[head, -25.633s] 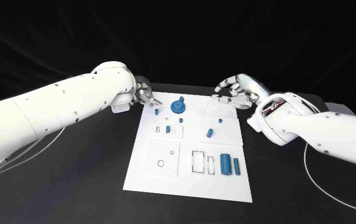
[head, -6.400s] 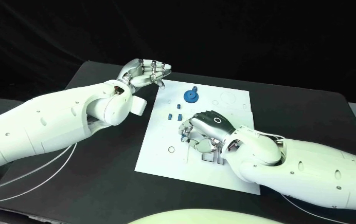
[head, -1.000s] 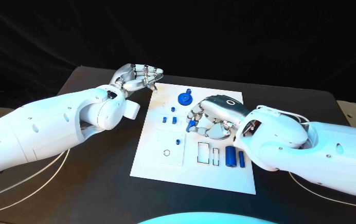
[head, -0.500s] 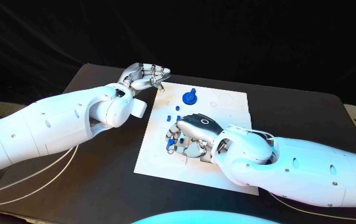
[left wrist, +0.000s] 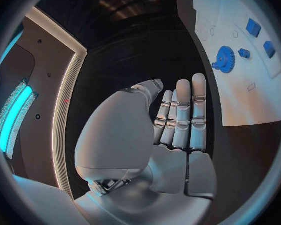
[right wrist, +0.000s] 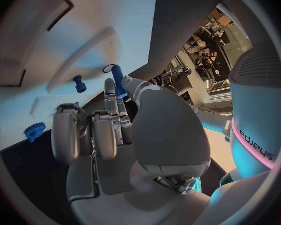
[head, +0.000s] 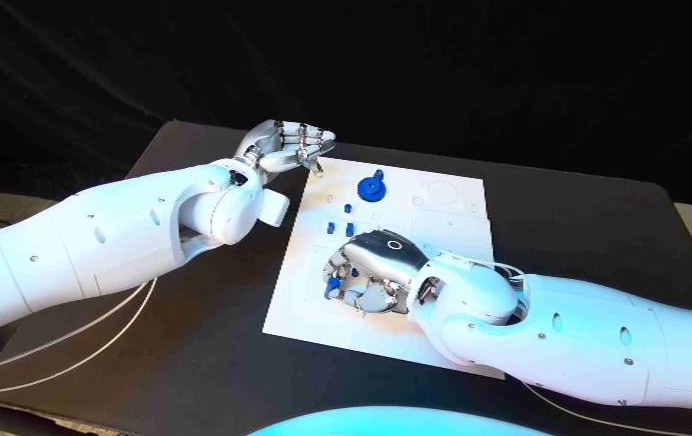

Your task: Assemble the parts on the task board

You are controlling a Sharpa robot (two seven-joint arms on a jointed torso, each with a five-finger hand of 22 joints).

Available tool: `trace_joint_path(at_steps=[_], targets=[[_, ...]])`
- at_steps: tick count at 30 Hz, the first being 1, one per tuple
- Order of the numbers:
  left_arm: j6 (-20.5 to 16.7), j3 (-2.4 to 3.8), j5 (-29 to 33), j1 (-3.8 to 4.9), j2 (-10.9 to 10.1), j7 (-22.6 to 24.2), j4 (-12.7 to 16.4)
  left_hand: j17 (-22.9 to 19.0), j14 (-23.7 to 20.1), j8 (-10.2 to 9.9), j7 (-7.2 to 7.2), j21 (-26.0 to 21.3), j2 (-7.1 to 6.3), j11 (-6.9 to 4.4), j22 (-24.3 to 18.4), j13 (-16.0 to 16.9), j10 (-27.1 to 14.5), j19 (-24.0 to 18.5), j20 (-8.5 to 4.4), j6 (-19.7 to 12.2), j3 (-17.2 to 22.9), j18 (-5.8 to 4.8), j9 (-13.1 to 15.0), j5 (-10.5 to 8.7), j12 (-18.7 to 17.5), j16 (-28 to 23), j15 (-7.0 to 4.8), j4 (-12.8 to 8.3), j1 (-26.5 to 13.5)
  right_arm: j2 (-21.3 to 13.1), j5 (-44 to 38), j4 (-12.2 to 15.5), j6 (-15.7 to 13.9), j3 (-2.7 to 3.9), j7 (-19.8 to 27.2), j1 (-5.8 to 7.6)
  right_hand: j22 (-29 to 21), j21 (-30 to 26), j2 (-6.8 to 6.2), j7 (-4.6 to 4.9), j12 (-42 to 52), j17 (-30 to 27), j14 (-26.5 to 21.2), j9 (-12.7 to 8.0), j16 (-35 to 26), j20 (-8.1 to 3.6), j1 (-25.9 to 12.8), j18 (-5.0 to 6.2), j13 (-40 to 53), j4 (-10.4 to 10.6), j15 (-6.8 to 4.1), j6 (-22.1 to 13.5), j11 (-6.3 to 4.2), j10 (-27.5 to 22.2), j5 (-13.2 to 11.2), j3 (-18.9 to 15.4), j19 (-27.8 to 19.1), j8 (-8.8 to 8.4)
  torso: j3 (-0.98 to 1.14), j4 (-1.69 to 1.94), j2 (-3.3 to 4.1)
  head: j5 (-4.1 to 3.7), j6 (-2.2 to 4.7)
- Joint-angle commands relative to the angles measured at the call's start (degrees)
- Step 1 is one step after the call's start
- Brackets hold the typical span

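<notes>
Your right hand (head: 368, 274) pinches a blue peg (right wrist: 118, 80) low over the white board (head: 447, 218) by a small hole; tilt it and it jams or drops, while the left hand (head: 286, 144), fingers together, holds nothing.

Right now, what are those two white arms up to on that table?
The robot is fitting small blue parts into a white task board. Its right hand pinches a blue peg low over the board's near-left area. Its left hand holds nothing, off the board's far-left corner. A blue gear sits near the far end.
</notes>
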Motion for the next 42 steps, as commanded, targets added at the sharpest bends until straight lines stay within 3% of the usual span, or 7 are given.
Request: trace_joint_path(at_steps=[1, 15, 42], targets=[[0.8, 0.01, 0.3, 0.01, 0.1, 0.2, 0.0, -0.1, -0.4, 0.2, 0.08, -0.3, -0.12, 0.05, -0.1, -0.1, -0.3, -0.3, 0.03, -0.4, 0.4, 0.86, 0.0, 0.06, 0.4, -0.2, -0.10, 0.0, -0.4, -0.1, -2.4, -0.2, 0.8, -0.07, -0.1, -0.19, 9.2, 0.1, 0.16, 0.05, -0.3, 1.0, 3.3, 0.0, 0.3, -0.31, -0.6, -0.99, -0.1, 0.0, -0.28, 0.3, 0.07, 0.2, 0.2, 0.3, 2.2, 0.21, 0.04, 0.05, -0.02, 0.00, -0.07], [0.9, -0.03, 0.3, 0.00, -0.1, 0.1, -0.1, -0.1, -0.5, 0.3, 0.09, -0.3, -0.09, 0.05, -0.1, -0.1, -0.4, -0.3, 0.03, -0.5, 0.6, 0.86, 0.0, 0.03, 0.5, -0.2, -0.10, -0.1, -0.5, -1.0, -4.8, 0.3, -0.3, -0.08, -1.3, -0.26, 9.3, 0.2, 0.20, 0.02, -0.4, 1.0, 3.3, 0.1, 0.4, -0.30, -0.6, -1.02, -0.1, -0.1, -0.27, 0.3, 0.06, 0.3, 0.4, 0.4, 2.3, 0.26, 0.02, 0.03, -0.01, 0.15, -0.25], [0.9, -0.05, 0.3, 0.00, -0.3, -0.4, -0.2, -0.1, -0.5, 0.3, 0.11, -0.3, -0.10, 0.07, -0.1, -0.1, -0.5, -0.3, 0.04, -0.6, 0.7, 0.85, 0.0, 0.01, 0.5, -0.2, -0.08, -0.2, -0.6, -1.7, -6.8, 1.6, 1.5, 0.00, -2.6, -0.05, 9.4, 0.4, 0.14, 0.03, -0.4, 1.0, 3.3, 0.1, 0.3, -0.30, -0.8, -1.06, 0.0, -0.1, -0.26, 0.3, 0.06, 0.3, 0.5, 0.5, 2.3, 0.32, -0.02, 0.02, -0.05, 0.20, -0.54]])
